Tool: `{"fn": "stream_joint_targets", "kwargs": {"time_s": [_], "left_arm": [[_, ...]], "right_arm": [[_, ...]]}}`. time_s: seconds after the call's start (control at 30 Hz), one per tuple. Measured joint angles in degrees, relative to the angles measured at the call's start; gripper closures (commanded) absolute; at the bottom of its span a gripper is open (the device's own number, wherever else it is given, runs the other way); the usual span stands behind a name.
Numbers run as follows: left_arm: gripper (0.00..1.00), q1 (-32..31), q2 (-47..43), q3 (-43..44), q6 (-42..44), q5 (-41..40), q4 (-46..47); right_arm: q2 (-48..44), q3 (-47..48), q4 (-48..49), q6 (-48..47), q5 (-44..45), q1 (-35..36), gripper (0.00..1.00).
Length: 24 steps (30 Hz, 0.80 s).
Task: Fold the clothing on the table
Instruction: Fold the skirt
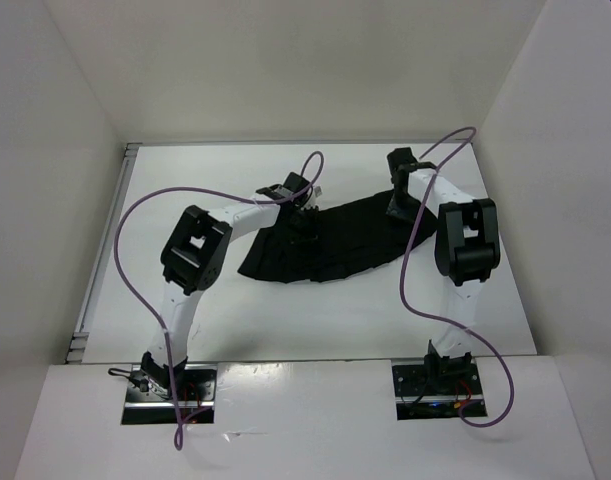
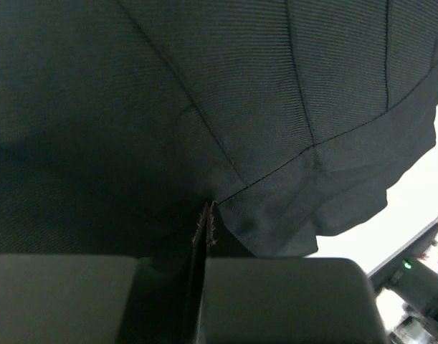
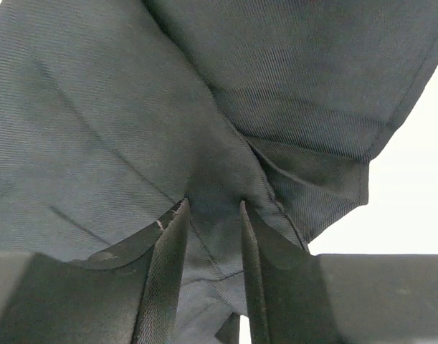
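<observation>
Black cloth: the clothing [image 1: 330, 240] is spread mid-table [image 1: 315, 310]. Far edge pinched by the clenched left gripper [image 2: 206, 215]; right gripper [image 3: 213, 215] half-parted astride a bunched corner, grip uncertain, apparently for folding over.

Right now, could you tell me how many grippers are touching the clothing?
2. The left gripper is shut on the clothing near its far-left edge; the right gripper straddles a fold at its far-right end.

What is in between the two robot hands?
Only the black clothing. In the top view it stretches across the white table from the left gripper to the right gripper, with nothing else between them.
</observation>
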Motion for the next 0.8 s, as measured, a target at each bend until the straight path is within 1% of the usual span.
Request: {"fn": "stream_joint_targets", "kwargs": {"time_s": [0.17, 0.3, 0.4, 0.5, 0.63, 0.73, 0.8], "left_arm": [[1.0, 0.1, -0.1, -1.6, -0.3, -0.5, 0.5], [1.0, 1.0, -2.3, -5.1, -0.9, -1.4, 1.5], [1.0, 2.7, -4.8, -8.1, -0.9, -3.1, 0.5], [1.0, 5.9, -7.2, -10.6, 0.3, -6.0, -1.0], [1.0, 9.9, -8.9, -11.8, 1.3, -8.9, -3.1], [1.0, 11.9, -9.8, -11.9, 2.2, -10.4, -4.7], [1.0, 12.1, -11.1, -11.9, 3.0, -10.5, -5.9]], "right_arm": [[0.0, -4.8, 1.3, 0.4, -2.6, 0.2, 0.61], [-3.5, -10.1, 3.8, 0.7, -6.7, 1.9, 0.62], [-6.5, -14.4, 4.7, 1.4, -10.5, 5.6, 0.62], [-9.0, -17.9, 4.7, 1.7, -15.4, 11.4, 0.62], [-10.7, -20.6, 4.1, 2.4, -22.0, 17.8, 0.62], [-11.6, -21.0, 1.9, 3.0, -22.8, 19.6, 0.61], [-12.8, -20.8, -0.1, 3.4, -20.4, 19.5, 0.61]]}}
